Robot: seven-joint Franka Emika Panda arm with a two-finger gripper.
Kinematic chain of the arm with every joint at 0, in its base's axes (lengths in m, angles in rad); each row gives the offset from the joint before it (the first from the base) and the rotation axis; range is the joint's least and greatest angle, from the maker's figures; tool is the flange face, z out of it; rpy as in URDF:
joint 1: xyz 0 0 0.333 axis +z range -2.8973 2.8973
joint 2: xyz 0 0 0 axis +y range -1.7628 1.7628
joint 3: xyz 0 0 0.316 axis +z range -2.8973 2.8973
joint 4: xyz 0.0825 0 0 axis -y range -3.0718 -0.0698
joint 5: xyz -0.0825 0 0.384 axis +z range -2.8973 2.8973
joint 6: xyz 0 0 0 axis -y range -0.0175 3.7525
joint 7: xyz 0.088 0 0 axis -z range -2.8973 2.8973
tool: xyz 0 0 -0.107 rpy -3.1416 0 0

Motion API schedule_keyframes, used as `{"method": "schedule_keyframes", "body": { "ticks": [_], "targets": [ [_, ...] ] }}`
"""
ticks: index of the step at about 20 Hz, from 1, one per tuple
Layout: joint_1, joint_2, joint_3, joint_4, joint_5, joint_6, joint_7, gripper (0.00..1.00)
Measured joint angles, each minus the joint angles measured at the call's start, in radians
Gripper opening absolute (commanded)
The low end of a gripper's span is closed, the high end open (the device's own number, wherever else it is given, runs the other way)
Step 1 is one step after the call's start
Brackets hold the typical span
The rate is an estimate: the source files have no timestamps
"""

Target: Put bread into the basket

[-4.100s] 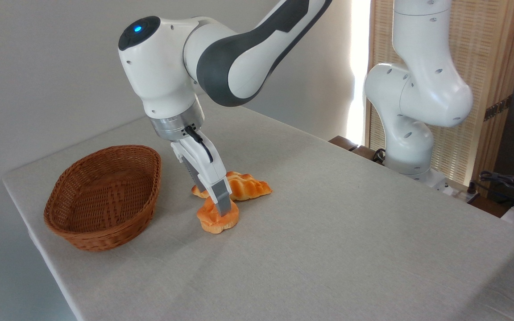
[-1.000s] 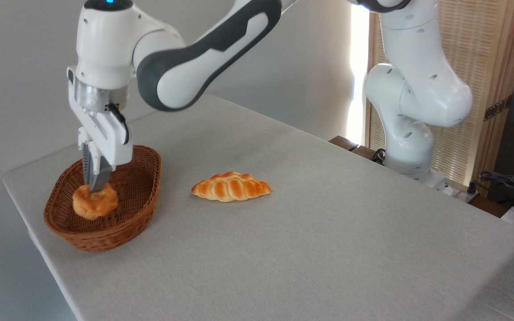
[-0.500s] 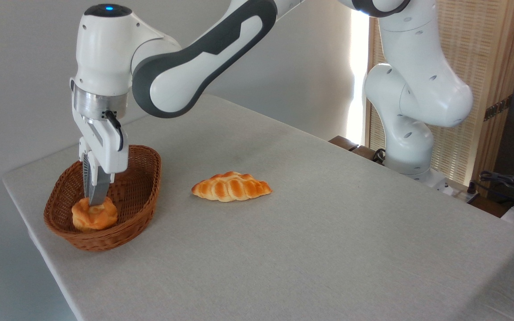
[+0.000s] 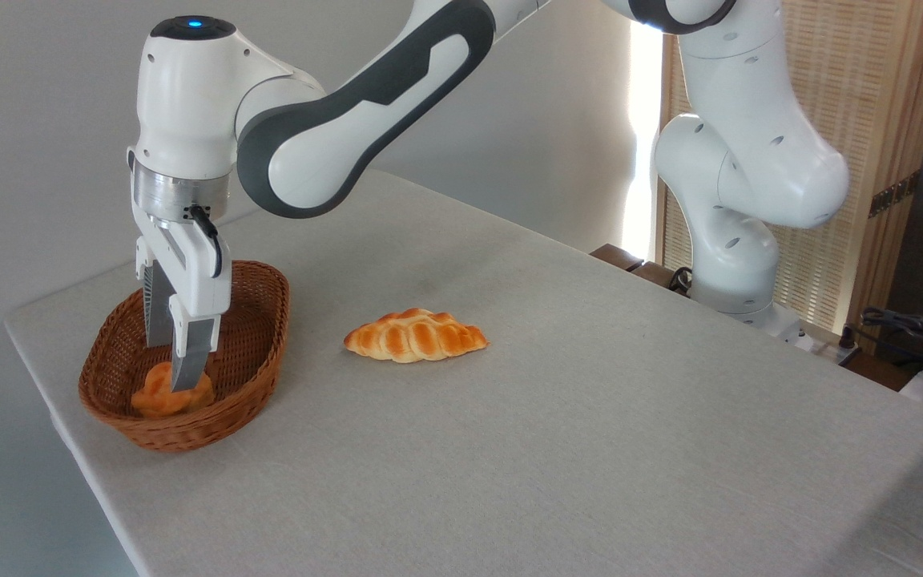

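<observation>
Tabletop basket (image 4: 253,316) holds the bread (image 4: 159,395); hand (image 4: 174,367) spread, seemingly released.

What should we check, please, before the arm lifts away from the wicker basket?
1. Bun lies inside wicker basket: ok.
2. Gripper open, fingers spread: ok.
3. Fingers free of the bun: cannot tell; the near finger overlaps it in this view.
4. Straight-up path clear of the basket rim: ok.
5. Braided loaf on the table, away from the arm: ok.
</observation>
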Motion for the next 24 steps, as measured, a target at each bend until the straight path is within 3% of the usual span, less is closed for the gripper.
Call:
{"method": "schedule_keyframes", "body": {
  "ticks": [4,8,12,18,24],
  "targets": [
    [0.006,-0.025,0.004,0.029,0.000,-0.127,0.000,1.00],
    [0.015,-0.083,0.031,0.133,-0.006,-0.412,0.002,1.00],
    [0.017,-0.115,0.066,0.225,-0.006,-0.668,0.075,1.00],
    [0.019,-0.214,0.268,0.243,-0.035,-0.787,0.202,1.00],
    [0.016,-0.256,0.317,0.232,-0.045,-0.819,0.205,1.00]
  ]
}}
